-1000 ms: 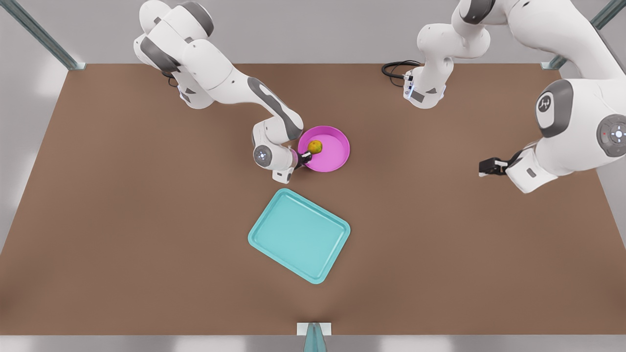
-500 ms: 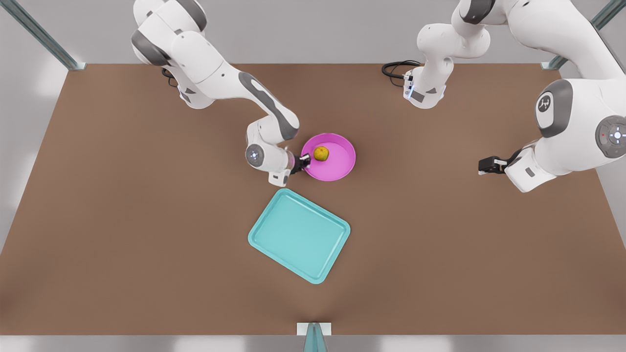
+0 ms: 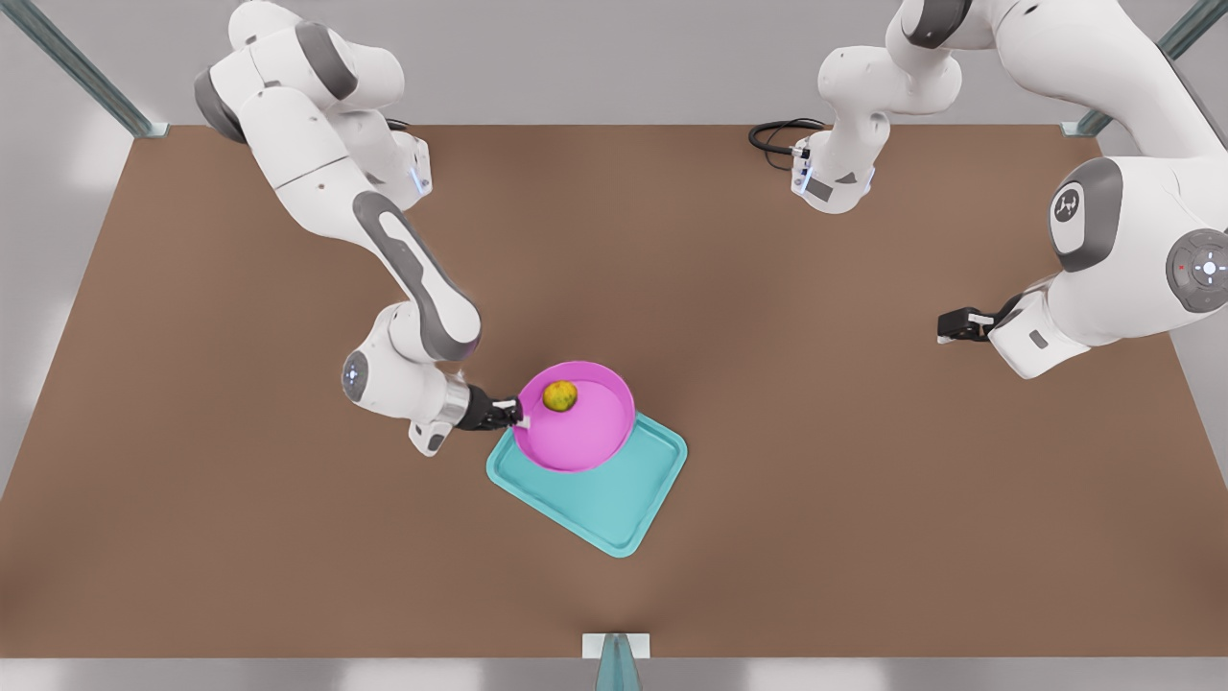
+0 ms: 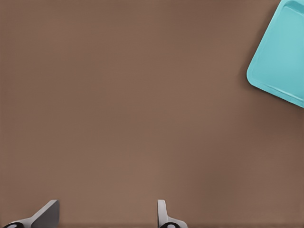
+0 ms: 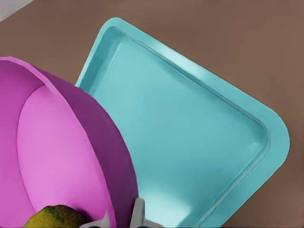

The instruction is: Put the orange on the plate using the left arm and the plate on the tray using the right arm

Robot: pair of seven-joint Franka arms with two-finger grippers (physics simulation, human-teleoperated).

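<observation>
Right tool (image 3: pixel 518 415) pinching rim of plate (image 3: pixel 576 432), held over tray (image 3: pixel 614 499) corner. Orange (image 3: pixel 560 394) loose in plate. Risk: tilt rolls orange out; off-centre release leaves plate straddling tray rim. Left tool (image 3: pixel 945 327) waits, fingers apart, nothing held.

The front view looks steeply down from high above the near edge of the brown worktop (image 3: pixel 863 537), taking in both arms and the whole surface. The left wrist view faces down at bare worktop from well off, catching a corner of the tray (image 4: pixel 285 57). The right wrist view sits close over the plate (image 5: pixel 61 156) and that same tray.
</observation>
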